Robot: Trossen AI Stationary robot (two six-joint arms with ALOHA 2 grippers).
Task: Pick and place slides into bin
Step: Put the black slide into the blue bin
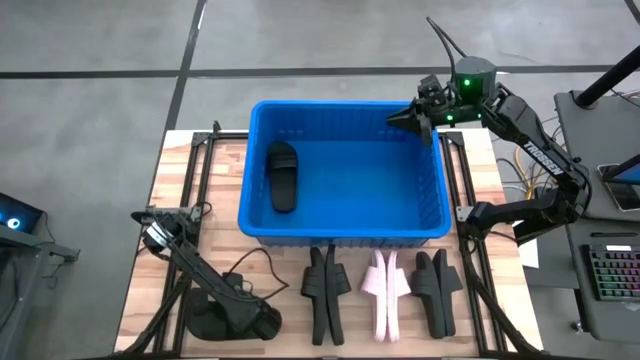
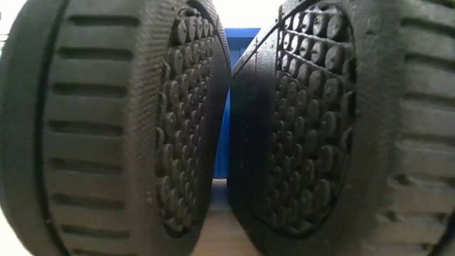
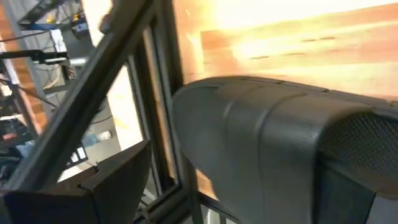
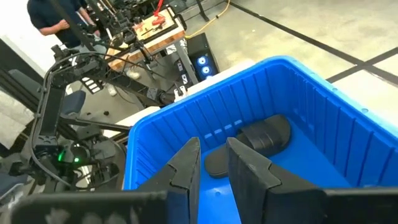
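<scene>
Up at the bin's far right corner, the right gripper (image 1: 412, 119) hangs above the rim with its jaws drawn close, only a thin gap between the two dark fingers (image 4: 184, 168), and nothing held between them. Its arm reaches in from the right edge of the tabletop (image 1: 195, 215), elbow bent, wrist turned toward the bin's interior.

Left gripper (image 1: 150, 228): moving low at the tabletop's left side, arm reached out from its base; jaws spread wide, empty.

Bin (image 1: 262, 160): bright blue ribbed tub, centre of the tabletop toward the far edge.

Slides, in bin: one black slide (image 1: 282, 175) lying flat on the bin's floor, near its left wall, lengthwise along that wall. From the right wrist view the same slide (image 4: 252, 142) lies beyond the fingertips.

Slides, on tabletop: three pairs in a row just outside the bin's near wall, each pair stood on edge, soles together. Black pair (image 1: 325, 290) on the left, pale pink pair (image 1: 385, 290) in the middle, black pair (image 1: 438, 288) on the right.

Low view: filled by two black treaded soles (image 2: 121, 128), a strip of blue bin showing between them.
</scene>
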